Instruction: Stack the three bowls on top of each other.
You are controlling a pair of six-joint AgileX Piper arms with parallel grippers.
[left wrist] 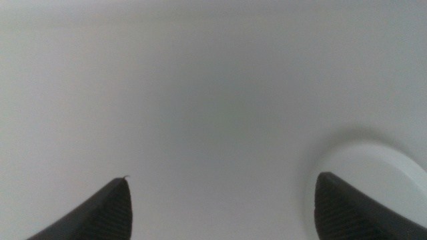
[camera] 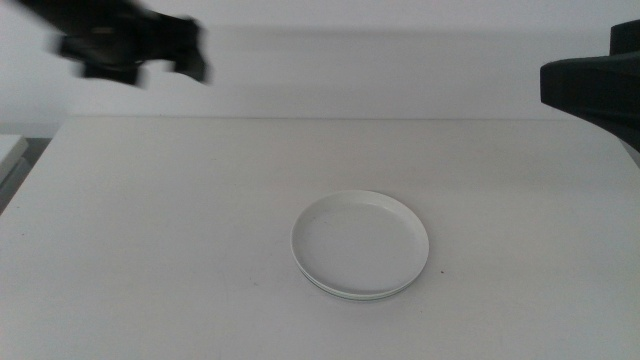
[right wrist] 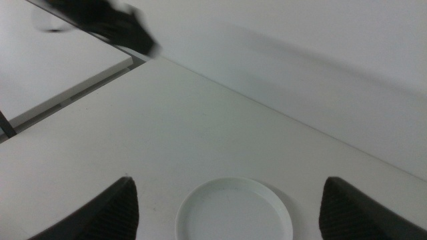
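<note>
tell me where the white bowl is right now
In the middle view the white bowl sits on the table, slightly right of centre toward the near edge, atop another rim, with both grippers away from it.

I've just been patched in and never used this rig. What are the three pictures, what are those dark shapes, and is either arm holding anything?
The middle view looks down over a white table. A stack of bowls sits there, white one on top; rims of at least one more show beneath. The dark blurred shape up high is the left gripper; the right arm's dark bulk shows at the other edge. The other two pictures come from cameras on each wrist: the dark wedges are that gripper's own jaws. Left gripper and right gripper are both open and empty.
</note>
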